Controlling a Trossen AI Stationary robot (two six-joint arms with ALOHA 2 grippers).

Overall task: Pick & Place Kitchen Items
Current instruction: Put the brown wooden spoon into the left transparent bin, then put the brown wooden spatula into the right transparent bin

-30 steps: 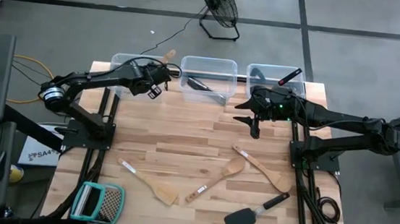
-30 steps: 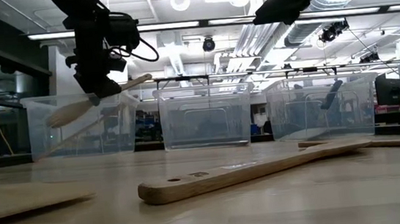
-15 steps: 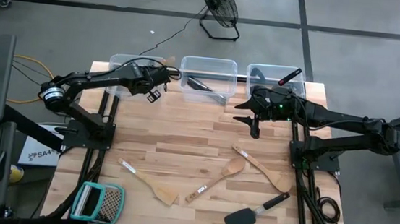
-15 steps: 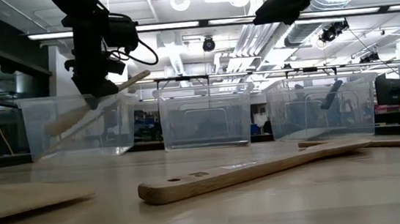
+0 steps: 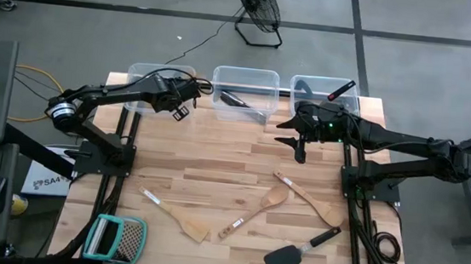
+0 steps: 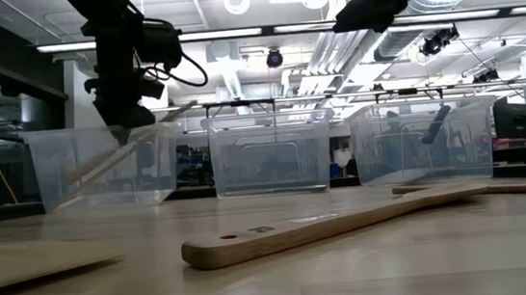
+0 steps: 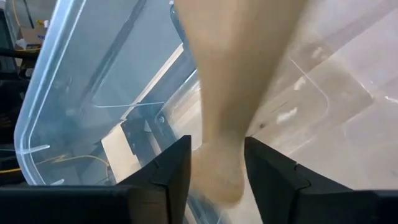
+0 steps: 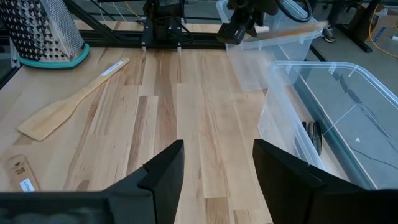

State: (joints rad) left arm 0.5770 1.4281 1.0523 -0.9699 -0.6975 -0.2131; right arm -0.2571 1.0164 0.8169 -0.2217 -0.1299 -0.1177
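Note:
My left gripper (image 5: 190, 84) hangs over the left clear bin (image 5: 142, 71), fingers slanting down and open. A pale wooden spoon (image 7: 230, 93) runs between them. In the low view the spoon (image 6: 118, 152) slopes down into the bin just under the fingertips, its handle end up near the bin's rim (image 8: 292, 29). My right gripper (image 5: 290, 147) hovers open over the table in front of the right bin, with nothing between its fingers (image 8: 217, 152). My left gripper's fingers stand on either side of the spoon's handle (image 7: 217, 162), with a gap showing beside one of them. I cannot tell whether the other finger touches the wood.
The middle bin (image 5: 244, 88) and the right bin (image 5: 324, 93) each hold a black utensil. On the table lie two wooden spatulas (image 5: 177, 215) (image 5: 311, 200), a wooden spoon (image 5: 256, 209) and a black spatula (image 5: 297, 253). A teal grater (image 5: 115, 239) lies near left.
My left gripper has stayed over the left bin and has opened. The wooden spoon, held above the rim before, has sunk and tipped, with its bowl end going down into the bin and its handle end staying up near the rim.

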